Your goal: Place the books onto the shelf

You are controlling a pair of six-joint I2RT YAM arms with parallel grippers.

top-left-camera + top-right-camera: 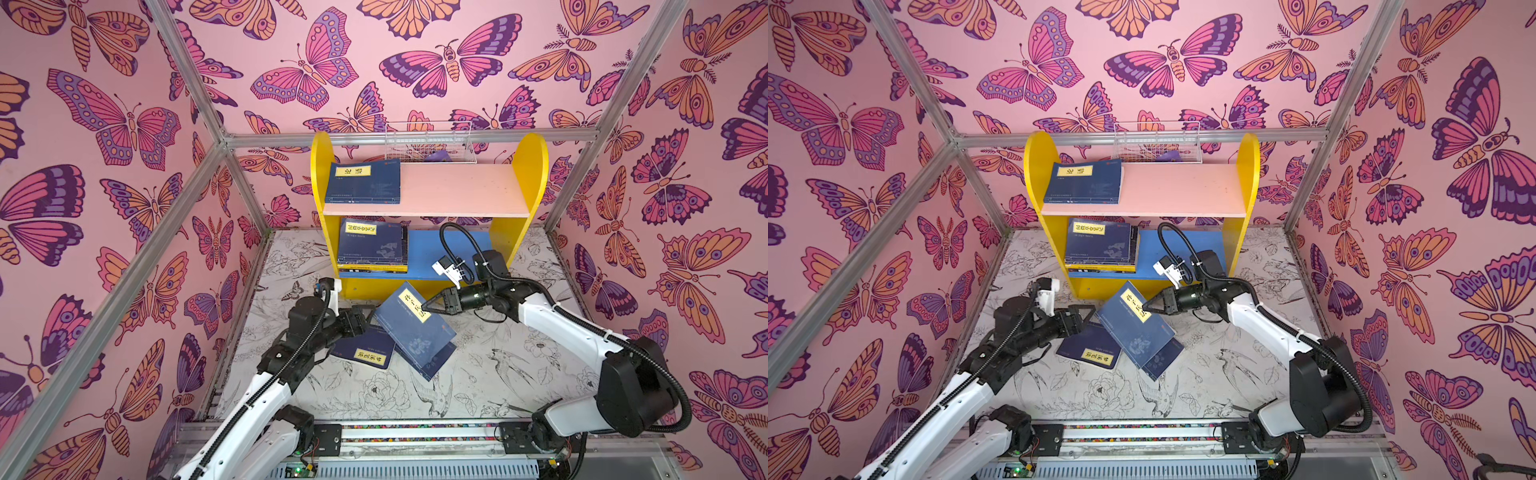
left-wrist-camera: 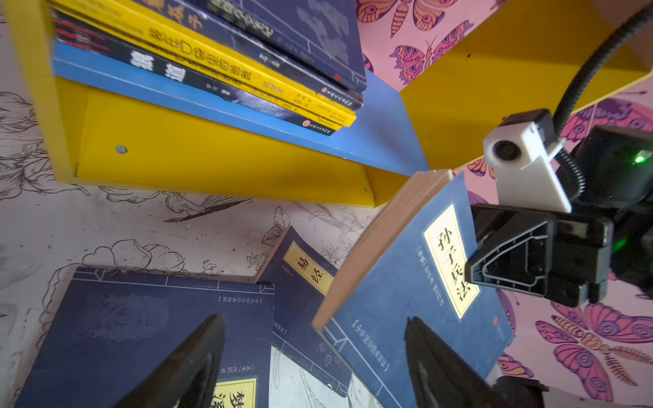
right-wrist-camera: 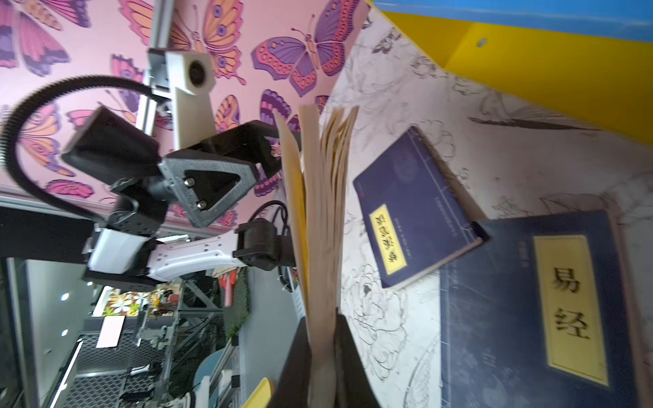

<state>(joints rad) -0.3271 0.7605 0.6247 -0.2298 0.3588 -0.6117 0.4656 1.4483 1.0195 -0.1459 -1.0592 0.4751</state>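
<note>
1. I count three navy books off the shelf [image 1: 532, 178]: one lifted book [image 1: 409, 328], one floor book [image 1: 365, 349] lying flat on the table [image 1: 478, 374], and one lower book [image 1: 432, 363] lying under the lifted one.
2. My right gripper [image 1: 424, 309] is clamped on the lifted book at its yellow label edge; that book is tilted, with its pages fanning in the right wrist view.
3. My left gripper [image 1: 368, 313] stands spread wide, just beside the lifted book's far edge, grasping nothing.
4. On the pink upper board I see one navy book [image 1: 363, 180], at its left end.
5. On the blue lower board sits one stack [image 1: 372, 246], left side; in the left wrist view I can count at least four spines.
6. One white wire basket [image 1: 430, 141] stands behind the shelf.
</note>
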